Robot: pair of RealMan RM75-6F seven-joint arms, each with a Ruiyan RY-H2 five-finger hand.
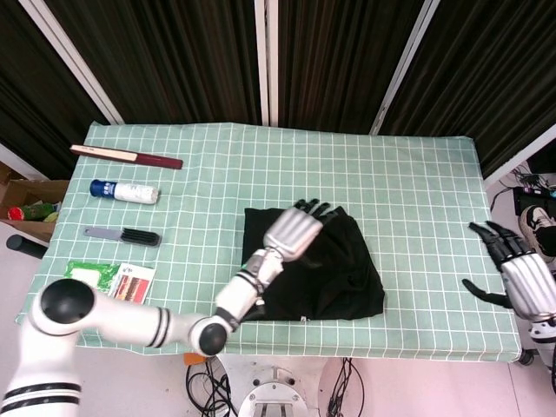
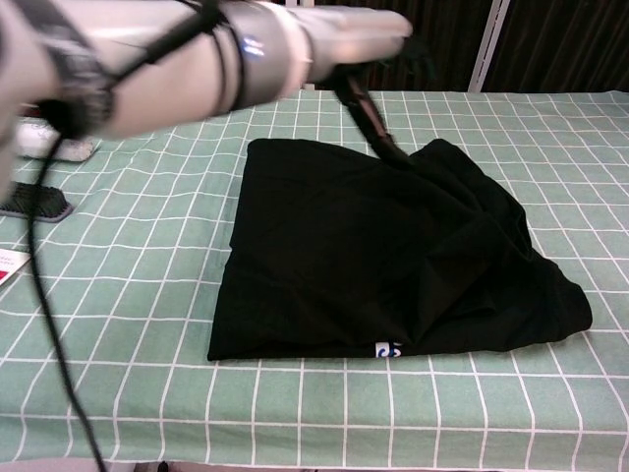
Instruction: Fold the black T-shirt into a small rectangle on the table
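Note:
The black T-shirt [image 1: 334, 274] lies folded in a rough rectangle near the table's front edge, its right half rumpled; the chest view shows the T-shirt [image 2: 364, 256] with a small white-and-blue label at its front hem. My left hand [image 1: 294, 231] hovers over the shirt's upper left part with fingers spread and nothing in them. In the chest view the left hand [image 2: 359, 25] is blurred high above the cloth. My right hand [image 1: 511, 268] hangs off the table's right edge, fingers apart and empty.
Along the left side of the green checked table [image 1: 417, 191] lie a dark red stick [image 1: 126, 157], a white bottle with a blue cap [image 1: 124, 191], a black brush [image 1: 122, 235], a green packet [image 1: 82, 285] and a red card [image 1: 132, 283].

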